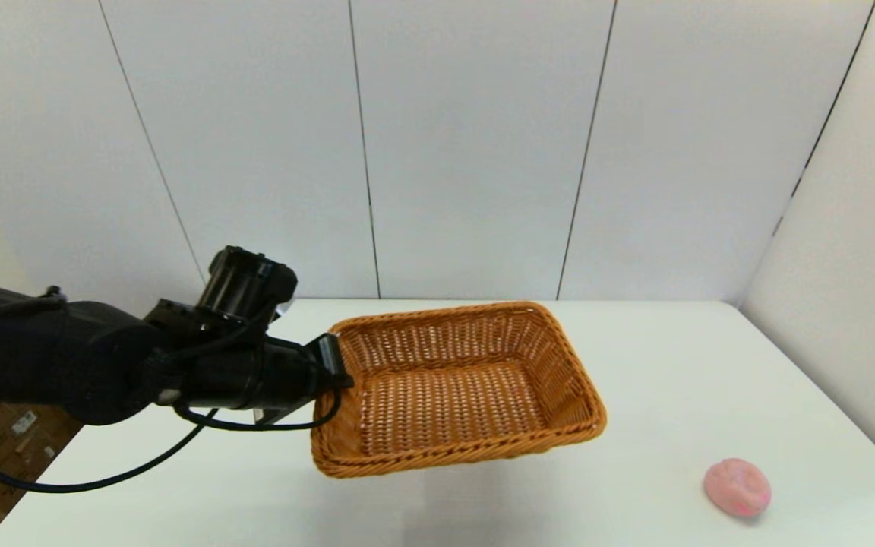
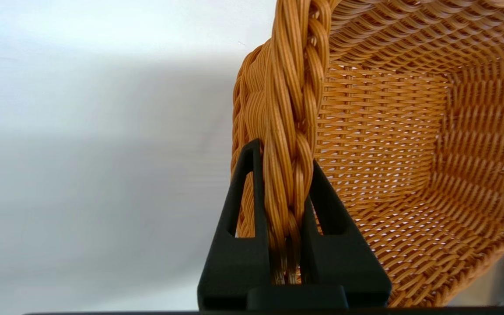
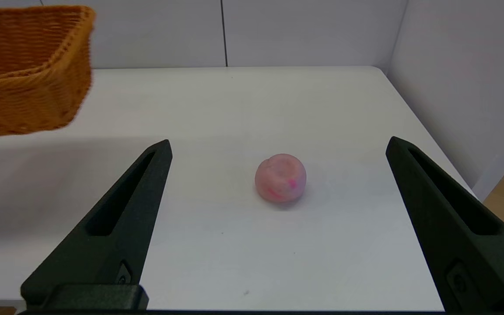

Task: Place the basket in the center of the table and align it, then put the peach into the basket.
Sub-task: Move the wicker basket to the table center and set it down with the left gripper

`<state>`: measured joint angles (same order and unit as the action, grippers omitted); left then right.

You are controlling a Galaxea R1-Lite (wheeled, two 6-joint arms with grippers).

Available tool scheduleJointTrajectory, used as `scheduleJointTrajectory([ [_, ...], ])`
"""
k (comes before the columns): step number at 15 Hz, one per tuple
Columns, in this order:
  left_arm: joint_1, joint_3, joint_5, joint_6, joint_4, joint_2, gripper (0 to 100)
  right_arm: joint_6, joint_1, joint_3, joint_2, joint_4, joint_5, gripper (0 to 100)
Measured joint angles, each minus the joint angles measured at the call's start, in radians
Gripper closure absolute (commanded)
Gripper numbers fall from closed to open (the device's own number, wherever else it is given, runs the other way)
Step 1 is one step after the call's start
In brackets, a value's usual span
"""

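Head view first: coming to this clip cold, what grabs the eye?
The rectangular orange-brown woven wicker basket, tilted and held above the white table, its braided rim pinched on the robot's left side by the left gripper. Next, the small pale-pink peach alone on the table near its front right corner, with the right gripper open before it, not touching.

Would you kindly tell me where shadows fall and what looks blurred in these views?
Head view: a faint shadow on the table under the raised basket. Right wrist view: soft shadow beside the peach; basket edge blurred. Left wrist view: broad grey shadow across the table.
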<state>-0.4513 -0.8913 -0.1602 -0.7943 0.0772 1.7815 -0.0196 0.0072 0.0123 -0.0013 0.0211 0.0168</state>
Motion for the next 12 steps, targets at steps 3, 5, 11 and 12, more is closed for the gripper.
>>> scheduleJointTrajectory([
  [3, -0.053, -0.001, -0.005, -0.013, 0.116, 0.107, 100, 0.000, 0.000, 0.000, 0.000, 0.000, 0.000, 0],
  [5, -0.073, -0.001, -0.006, -0.017, 0.153, 0.163, 100, 0.000, 0.000, 0.000, 0.000, 0.000, 0.000, 0],
  [11, -0.087, 0.023, -0.037, -0.016, 0.175, 0.242, 100, 0.000, 0.000, 0.000, 0.000, 0.000, 0.000, 0],
  [12, -0.086, 0.030, -0.060, -0.016, 0.175, 0.244, 100, 0.000, 0.000, 0.000, 0.000, 0.000, 0.000, 0],
])
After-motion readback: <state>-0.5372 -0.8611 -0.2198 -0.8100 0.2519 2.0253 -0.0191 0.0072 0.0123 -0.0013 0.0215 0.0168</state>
